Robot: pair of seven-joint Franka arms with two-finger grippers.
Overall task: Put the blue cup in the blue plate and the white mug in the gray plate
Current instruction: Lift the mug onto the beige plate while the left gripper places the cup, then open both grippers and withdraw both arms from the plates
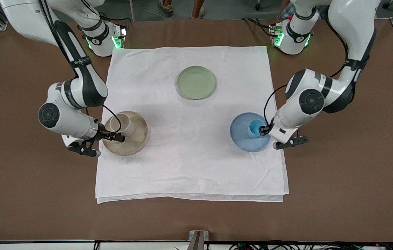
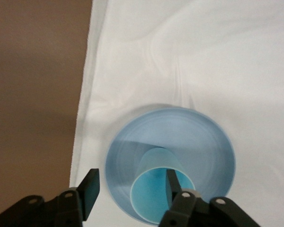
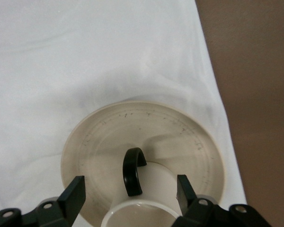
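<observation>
Fingers of my left gripper (image 2: 130,187) spread, above the blue cup (image 2: 162,191), which stands on the blue plate (image 2: 206,142). Right gripper (image 3: 130,189) fingers released, straddling the white mug (image 3: 149,198) on the gray plate (image 3: 104,132).

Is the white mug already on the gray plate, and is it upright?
Yes. The white mug stands upright on the gray plate, mouth up; right gripper open around it.

Blue cup (image 1: 255,128) stands upright in blue plate (image 1: 241,139); white mug (image 1: 123,124) in gray plate (image 1: 137,139).
</observation>
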